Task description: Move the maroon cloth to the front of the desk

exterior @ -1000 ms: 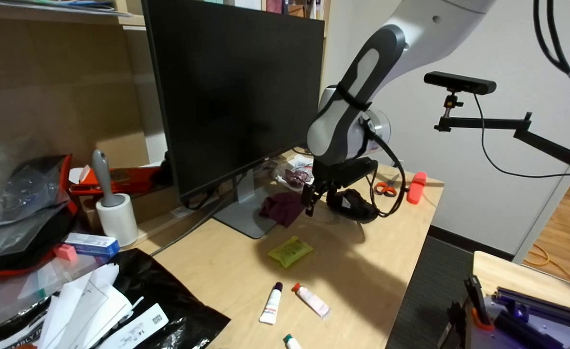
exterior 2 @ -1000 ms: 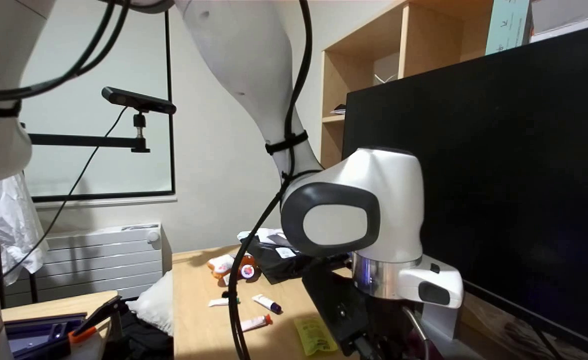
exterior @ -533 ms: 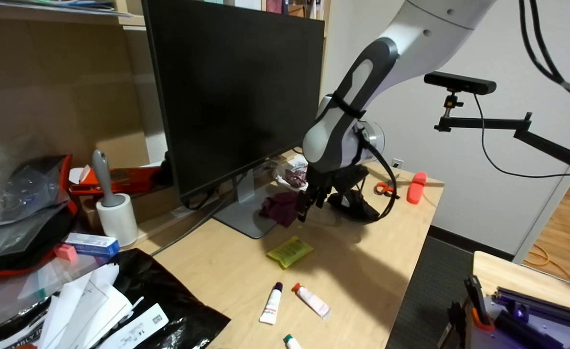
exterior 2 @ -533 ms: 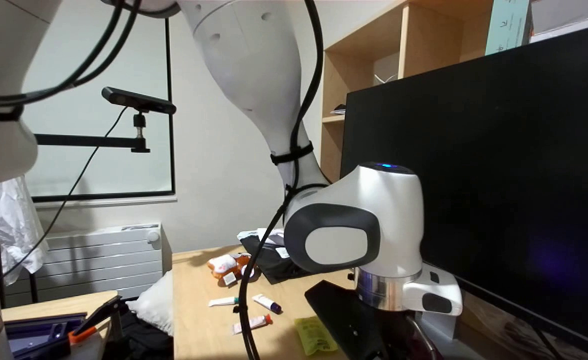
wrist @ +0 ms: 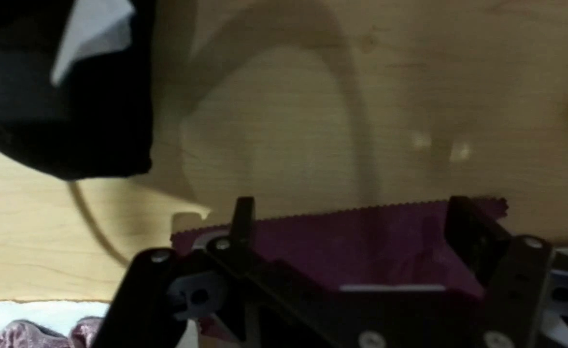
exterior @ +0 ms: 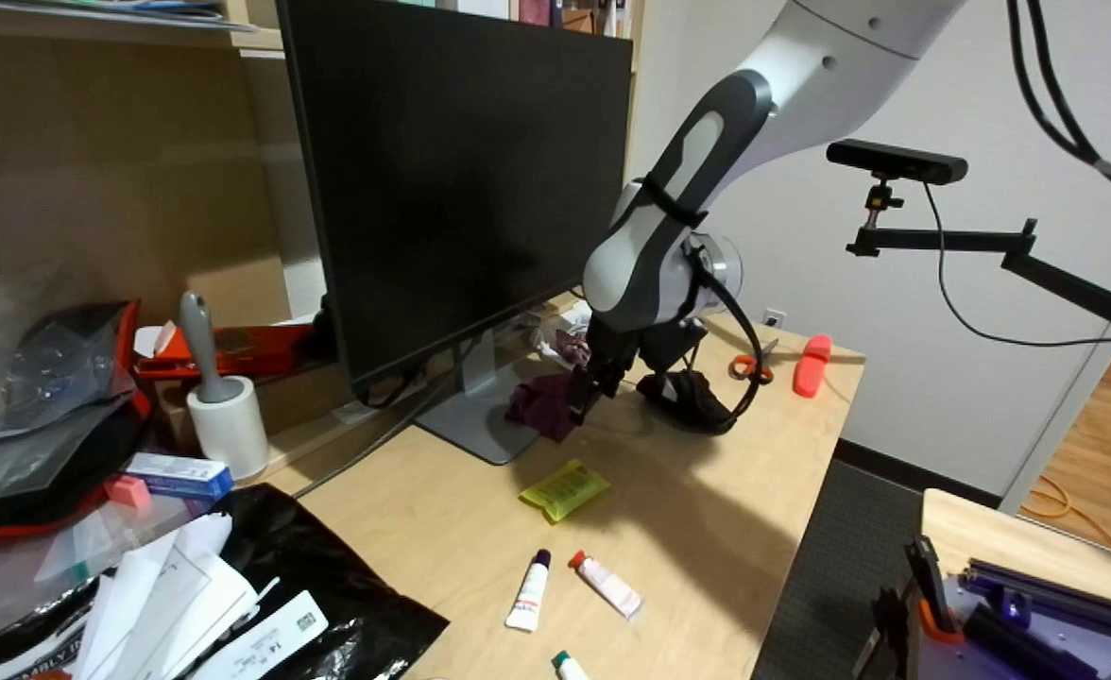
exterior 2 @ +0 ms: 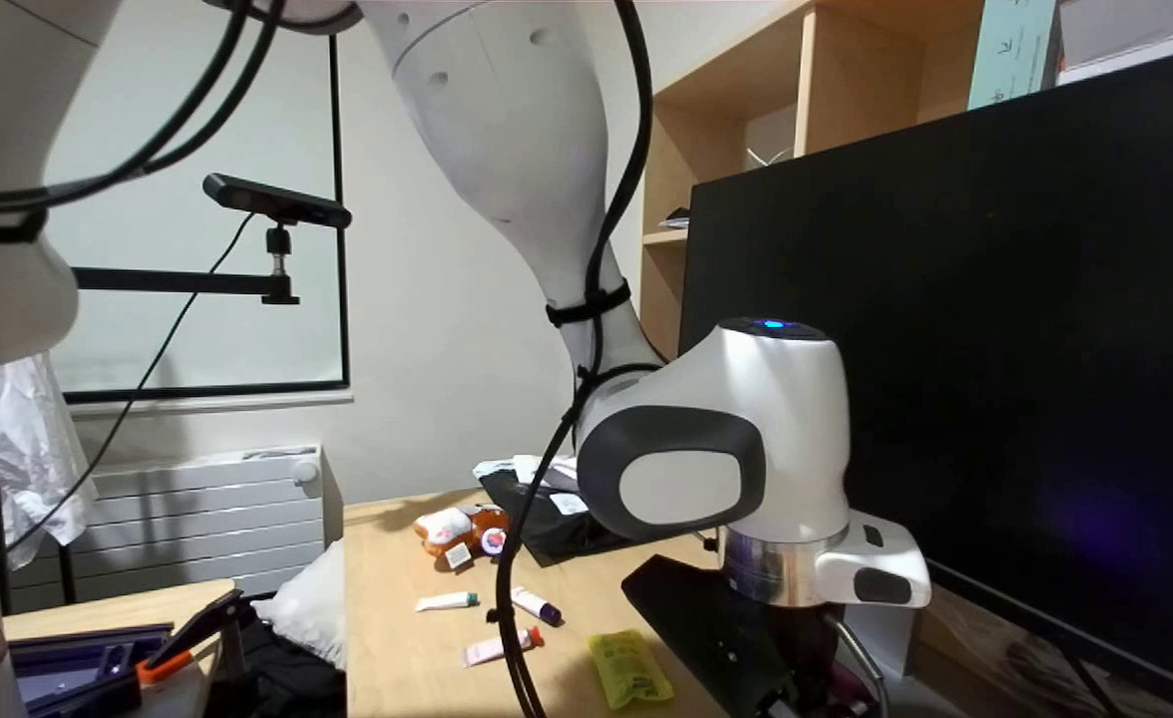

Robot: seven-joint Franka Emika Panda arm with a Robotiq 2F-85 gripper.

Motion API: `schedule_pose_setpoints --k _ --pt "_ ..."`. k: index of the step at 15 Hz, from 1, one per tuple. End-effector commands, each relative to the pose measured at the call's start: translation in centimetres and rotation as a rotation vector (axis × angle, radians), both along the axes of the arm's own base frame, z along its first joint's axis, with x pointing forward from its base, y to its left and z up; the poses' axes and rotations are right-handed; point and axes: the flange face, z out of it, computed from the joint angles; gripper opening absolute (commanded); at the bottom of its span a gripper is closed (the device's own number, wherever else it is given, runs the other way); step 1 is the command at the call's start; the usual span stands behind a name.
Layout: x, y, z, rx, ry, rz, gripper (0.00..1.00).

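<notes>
Cloth (wrist: 337, 246) laid on desk (wrist: 274, 154) at six o'clock in wrist view, overlapped by gripper (wrist: 351, 212), jaws spread; contact cannot be told. Jaws best lowered to desk, closed slowly so cloth is bunched.

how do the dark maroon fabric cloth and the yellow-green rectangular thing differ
Look: the dark maroon fabric cloth seems plain; the yellow-green rectangular thing carries darker markings. Pose: the cloth looks rumpled, the yellow-green thing flatter. Position: the open end effector is over the cloth, while the yellow-green thing lies apart. Both are on the light wooden desk.
</notes>
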Motion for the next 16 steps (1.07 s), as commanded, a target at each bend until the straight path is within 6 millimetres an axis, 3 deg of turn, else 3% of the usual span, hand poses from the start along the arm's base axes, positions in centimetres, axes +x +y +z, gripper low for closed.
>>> schedule_pose_setpoints --k 1,6,7,8,11,16 --pt "0.8 0.5 -1.6 0.001 -0.055 0.057 1.0" --pt "1.3 1.6 -3.7 -0.007 -0.082 0.109 1.0" --pt "1.3 1.6 -3.8 -0.009 -0.085 0.111 0.75" --pt "1.2 1.2 -4.0 -0.011 -0.08 0.112 0.73" --pt "0.9 -0.7 -4.3 -0.018 -0.063 0.098 0.54" --pt "0.5 -1.3 -2.7 -0.019 -0.039 0.081 0.2"
